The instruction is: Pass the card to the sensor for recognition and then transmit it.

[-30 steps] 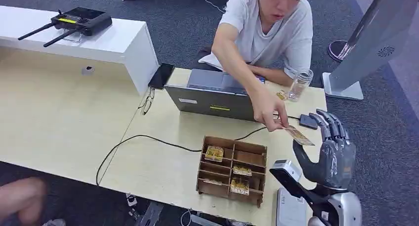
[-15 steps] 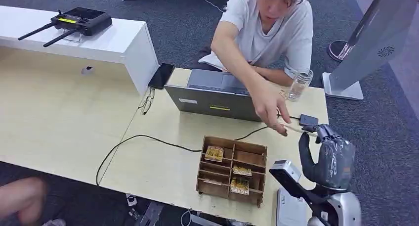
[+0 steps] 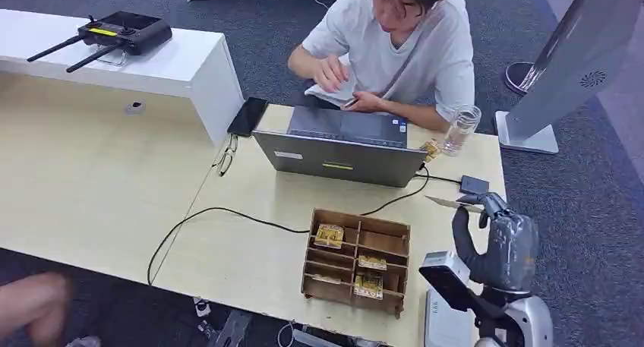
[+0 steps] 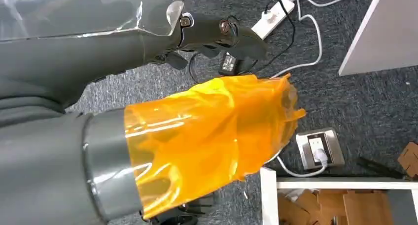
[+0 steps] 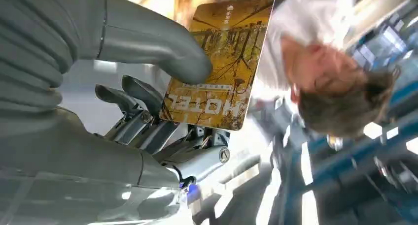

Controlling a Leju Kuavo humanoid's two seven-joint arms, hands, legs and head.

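Card (image 3: 453, 203) sits pinched in the right hand (image 3: 497, 237), thumb on one face and fingers behind the other, as the right wrist view shows with the word HOTEL on its yellow print (image 5: 222, 62). In the head view the card lies nearly flat, its long axis running from the fingertips toward about ten o'clock, free end out over the table (image 3: 250, 241). The small dark pad (image 3: 474, 185) that I take to be the sensor lies on the table near twelve o'clock of the hand, just beyond the card and apart from it. So the coming move is likely a short reach forward and down, which only the right arm can make. The left hand (image 4: 197, 136), wrapped in orange film, hangs over the carpet; whether it is open or closed I cannot tell.
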